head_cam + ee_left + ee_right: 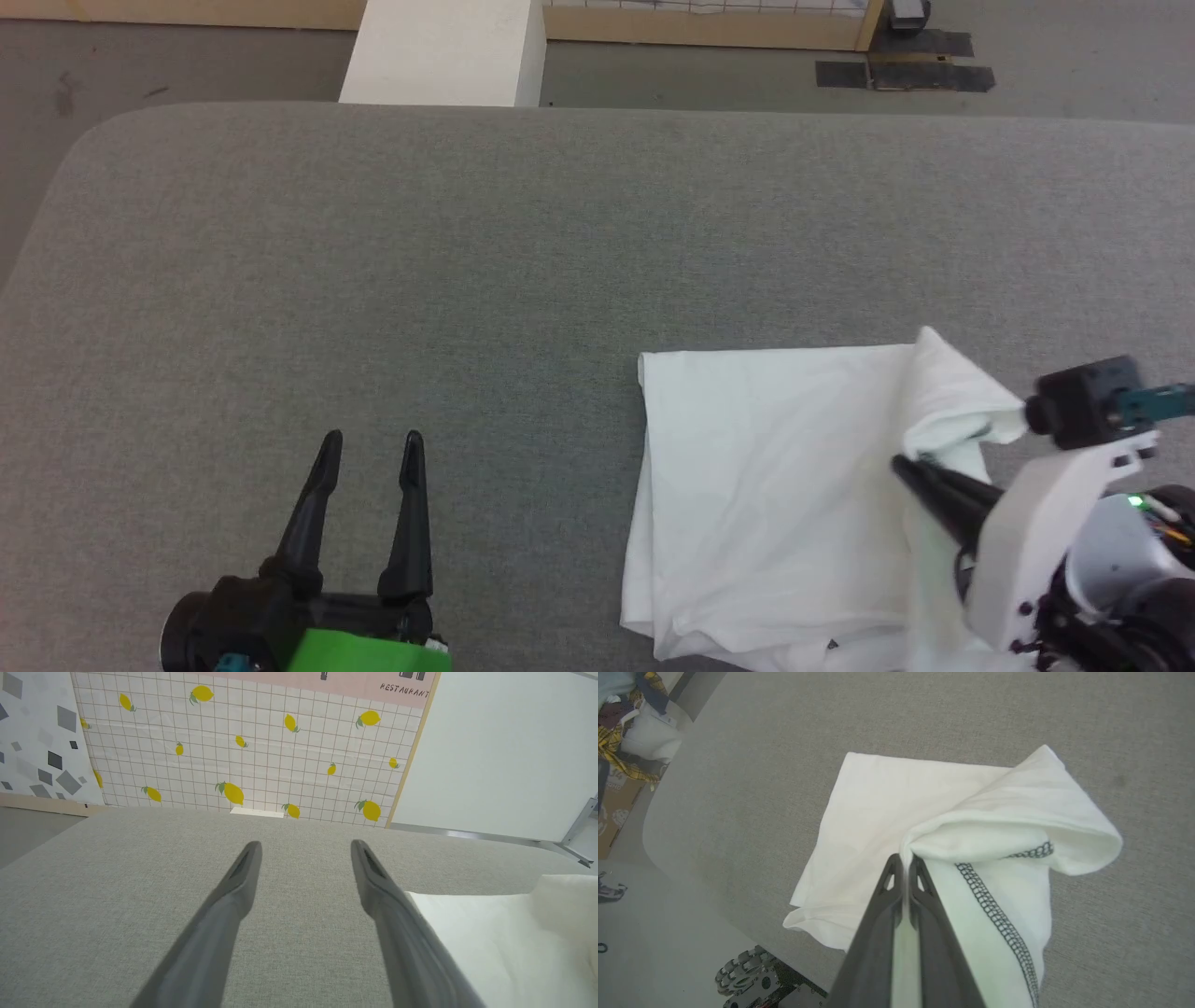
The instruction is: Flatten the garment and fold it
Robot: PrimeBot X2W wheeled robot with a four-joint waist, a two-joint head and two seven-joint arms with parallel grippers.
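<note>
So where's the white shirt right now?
In the head view the garment lies near-right on the grey table, one fold pinched by the right tool.

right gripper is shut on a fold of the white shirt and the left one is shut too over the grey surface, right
Not quite: the left gripper is open, fingers spread over the grey surface, as the left wrist view shows. The right gripper is indeed shut on a fold of the white shirt.

A white box (443,51) stands beyond the grey table (373,280), a lemon-patterned wall (257,742) behind.
</note>
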